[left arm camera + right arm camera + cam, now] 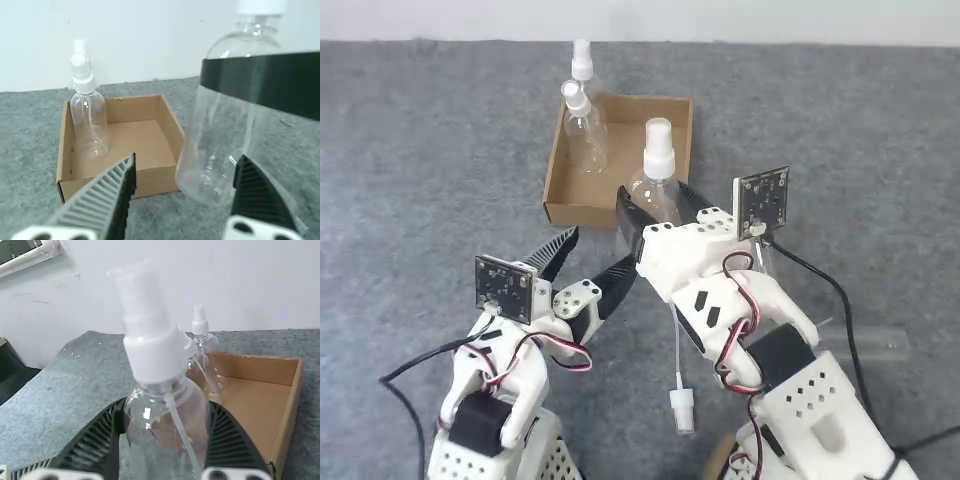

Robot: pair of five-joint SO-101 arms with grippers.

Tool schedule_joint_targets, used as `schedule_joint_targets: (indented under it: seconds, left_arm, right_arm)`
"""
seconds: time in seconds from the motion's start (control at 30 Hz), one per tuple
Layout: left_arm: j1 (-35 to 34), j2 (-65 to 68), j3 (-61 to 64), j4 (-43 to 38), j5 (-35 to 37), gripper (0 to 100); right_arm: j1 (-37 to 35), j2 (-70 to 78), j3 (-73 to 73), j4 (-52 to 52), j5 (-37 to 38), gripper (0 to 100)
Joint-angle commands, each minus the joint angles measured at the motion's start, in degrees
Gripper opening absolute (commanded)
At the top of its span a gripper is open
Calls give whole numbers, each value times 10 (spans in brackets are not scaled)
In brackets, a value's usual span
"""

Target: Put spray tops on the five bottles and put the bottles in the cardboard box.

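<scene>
My right gripper (660, 205) is shut on a clear bottle (658, 185) with a white spray top, held upright at the near edge of the cardboard box (620, 205). In the right wrist view the jaws close on both sides of the bottle (165, 420). My left gripper (585, 262) stands open just left of it and holds nothing; its fingertips (127, 170) frame the held bottle (220, 140) and the box (145, 130). Two capped bottles (587, 135) stand in the box's far left corner. A loose spray top (681, 405) lies on the table.
Grey felt covers the table (440, 150). A clear bottle (880, 345) lies on its side at the right, partly behind the right arm. The right half of the box (260, 400) is bare. A black cable (400, 375) trails left of the left arm.
</scene>
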Motion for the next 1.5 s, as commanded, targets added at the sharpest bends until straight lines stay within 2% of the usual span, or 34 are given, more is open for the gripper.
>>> schedule_joint_targets:
  seconds: [0.0, 0.23, 0.53, 0.77, 0.9, 1.0, 1.2, 1.47]
  left_arm:
    - [-7, -7, -3, -21, -4, 287]
    - [-8, -7, -3, -21, -3, 286]
    - [-9, -8, -11, -18, -6, 286]
    - [-62, -9, -53, 7, -7, 286]
    - [-108, -9, -55, 24, -45, 286]
    - [-151, -9, -53, 27, -44, 286]
    - [-249, -9, -51, 60, -26, 286]
    - [-385, -11, -3, 61, 42, 286]
  right_arm:
    - [-11, -57, -44, 22, 11, 101]
    - [-35, -91, -41, 61, 30, 101]
    - [-29, -91, -29, 64, 38, 101]
    - [-4, -91, 1, 63, 56, 101]
    - [20, -91, 12, 64, 57, 101]
    - [32, -91, 20, 63, 58, 101]
    - [47, -91, 33, 63, 60, 101]
    - [47, -91, 30, 67, 63, 100]
